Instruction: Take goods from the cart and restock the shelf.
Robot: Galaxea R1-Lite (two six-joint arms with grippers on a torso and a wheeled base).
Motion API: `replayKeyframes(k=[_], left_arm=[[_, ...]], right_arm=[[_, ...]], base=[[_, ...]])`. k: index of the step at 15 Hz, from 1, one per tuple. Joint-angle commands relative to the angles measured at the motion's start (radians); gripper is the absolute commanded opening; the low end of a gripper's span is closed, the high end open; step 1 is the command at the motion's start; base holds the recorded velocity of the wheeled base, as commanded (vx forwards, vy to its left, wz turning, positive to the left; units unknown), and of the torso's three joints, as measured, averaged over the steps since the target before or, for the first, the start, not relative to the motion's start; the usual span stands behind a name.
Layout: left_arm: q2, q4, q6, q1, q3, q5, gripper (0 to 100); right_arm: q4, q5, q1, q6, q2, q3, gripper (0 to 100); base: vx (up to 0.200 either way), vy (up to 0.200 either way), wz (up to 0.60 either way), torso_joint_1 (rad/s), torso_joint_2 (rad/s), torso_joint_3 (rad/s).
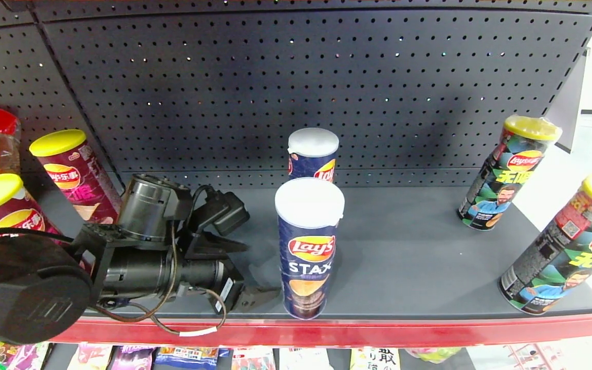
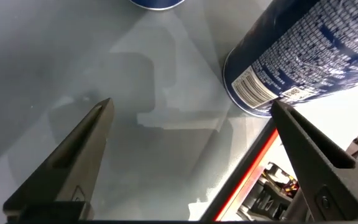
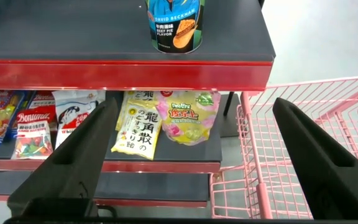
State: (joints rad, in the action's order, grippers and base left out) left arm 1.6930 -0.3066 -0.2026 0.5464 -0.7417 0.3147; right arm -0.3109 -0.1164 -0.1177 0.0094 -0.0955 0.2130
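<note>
**Shelf colours at a glance**

The shelf (image 1: 404, 246) is dark grey with a red front edge, and its back panel (image 1: 327, 77) is dark grey too, dotted with small holes. 2 navy cans (image 1: 308, 257) carry white lids and a red-and-yellow logo. 2 magenta cans (image 1: 72, 174) — and 2 black-and-green patterned cans (image 1: 506, 180) — wear yellow lids. The cart (image 3: 254, 155) is pink wire.

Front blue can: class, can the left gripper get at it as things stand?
Probably yes: the left gripper is open right beside the front blue can, with only bare shelf between.
</note>
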Motion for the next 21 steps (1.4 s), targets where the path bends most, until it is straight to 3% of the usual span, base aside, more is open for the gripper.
replayKeyframes(k=[1,3,6,9,12,13,14,17,19,20,21], left_arm=[[-0.007,0.0,0.002,0.0,0.005,0.0,100],[-0.024,0.0,0.003,-0.009,0.016,-0.003,100],[-0.167,0.001,0.005,-0.082,0.11,-0.002,100],[-0.435,0.03,0.014,-0.111,0.248,-0.002,100],[-0.774,0.248,0.035,-0.111,0.351,-0.005,100],[-0.774,0.248,0.035,-0.111,0.351,-0.005,100],[-1.043,0.491,0.092,-0.146,0.351,-0.039,100],[-1.408,0.89,0.219,-0.227,0.289,-0.175,100],[-1.524,1.015,0.244,-0.258,0.282,-0.269,100],[-1.621,1.061,0.272,-0.27,0.311,-0.361,100],[-1.63,1.046,0.308,-0.267,0.32,-0.419,100]], right_arm=[[0.001,0.0,0.0,0.0,-0.003,-0.003,100],[-0.001,0.0,0.0,0.0,-0.003,-0.004,100],[0.001,0.003,0.0,-0.005,-0.003,-0.018,100],[0.001,0.058,0.0,-0.04,-0.003,-0.029,100],[0.001,0.196,0.0,-0.049,-0.003,-0.023,100],[0.001,0.196,0.0,-0.049,-0.003,-0.023,100],[-0.007,0.201,0.003,-0.068,-0.003,-0.017,100],[-0.027,0.149,0.11,-0.069,-0.085,0.039,100],[-0.03,0.147,0.194,-0.074,-0.118,0.051,100],[-0.03,0.155,0.234,-0.106,-0.078,0.031,100],[-0.03,0.158,0.225,-0.12,-0.015,-0.001,100]], base=[[0.0,0.0,0.0,0.0,0.0,0.0],[0.0,0.0,0.0,0.0,0.0,0.0],[0.0,0.0,0.0,0.0,0.0,0.0],[0.0,0.0,0.0,0.0,0.0,0.0],[0.0,0.0,0.0,0.0,0.0,0.0],[0.0,0.0,0.0,0.0,0.0,0.0],[0.0,0.0,0.0,0.0,0.0,0.0],[0.0,0.0,0.0,0.0,0.0,0.0],[0.0,0.0,0.0,0.0,0.0,0.0],[0.0,0.0,0.0,0.0,0.0,0.0],[0.0,0.0,0.0,0.0,0.0,0.0]])
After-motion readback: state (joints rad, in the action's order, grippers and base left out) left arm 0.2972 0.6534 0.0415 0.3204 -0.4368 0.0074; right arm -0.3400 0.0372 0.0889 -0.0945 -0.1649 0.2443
